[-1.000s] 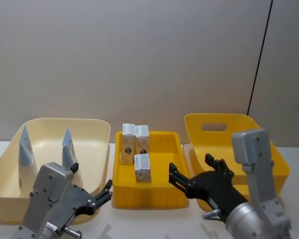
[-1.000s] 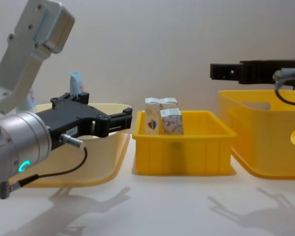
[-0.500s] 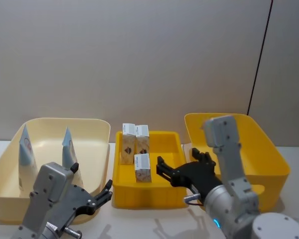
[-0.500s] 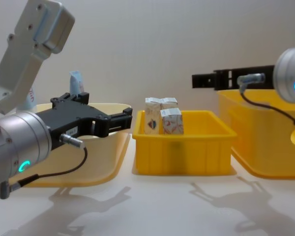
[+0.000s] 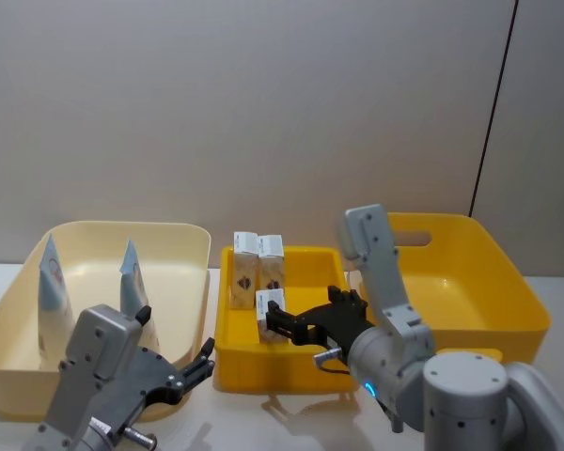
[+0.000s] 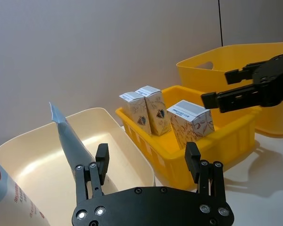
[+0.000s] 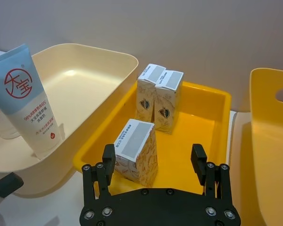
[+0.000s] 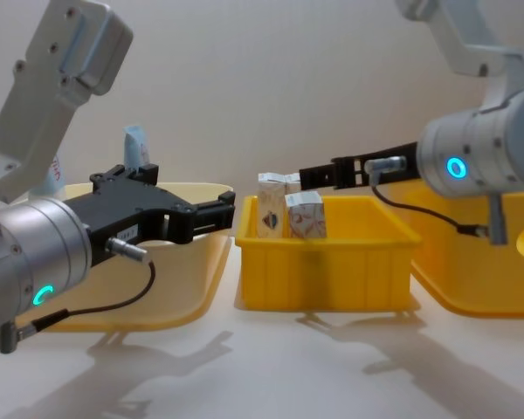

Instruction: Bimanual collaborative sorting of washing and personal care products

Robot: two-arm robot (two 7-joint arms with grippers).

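while the right end effector [image 7: 153, 157] hovers wide open and empty just by the front cream carton [image 7: 137, 153] in the small yellow tray [image 7: 198, 117], two more cartons [image 7: 160, 96] stand behind it. the left end effector [image 6: 147, 151], also spread and empty, hangs before the cream bin [image 6: 33, 165] where two light-blue tubes [image 5: 49, 282] stand.

– What stands before you?
– Three containers in a row on the white counter [image 8: 271, 375]: a wide cream plastic bin [image 5: 89, 254] on my left, a small yellow plastic tray [image 5: 305, 268] in the middle, a deep yellow plastic bin [image 5: 470, 282] with a handle slot on my right.
– And behind them?
– A plain grey wall [image 5: 263, 113] with a thin dark vertical line [image 5: 493, 103].
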